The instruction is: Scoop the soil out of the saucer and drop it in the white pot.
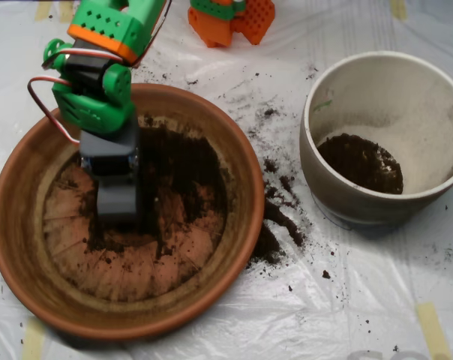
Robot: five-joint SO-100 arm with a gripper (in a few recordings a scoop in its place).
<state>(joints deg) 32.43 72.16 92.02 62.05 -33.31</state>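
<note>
We are lowering the grey clamshell tool (pixel 115 196), state unclear, into dark crumbly soil (pixel 183 174) inside the wide terracotta saucer (pixel 16 232) near the table's left edge; next comes carrying a load to the off-white pot (pixel 328 187).

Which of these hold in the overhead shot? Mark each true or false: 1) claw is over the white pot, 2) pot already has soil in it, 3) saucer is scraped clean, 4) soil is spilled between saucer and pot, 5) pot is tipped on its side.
1) False. The claw is down inside the saucer, at its left-centre.
2) True. A dark patch of soil lies at the bottom of the white pot.
3) False. Soil still covers much of the saucer's base, mostly the upper and right part.
4) True. Spilled soil lies on the plastic sheet between them.
5) False. The pot stands upright, mouth up.
</note>
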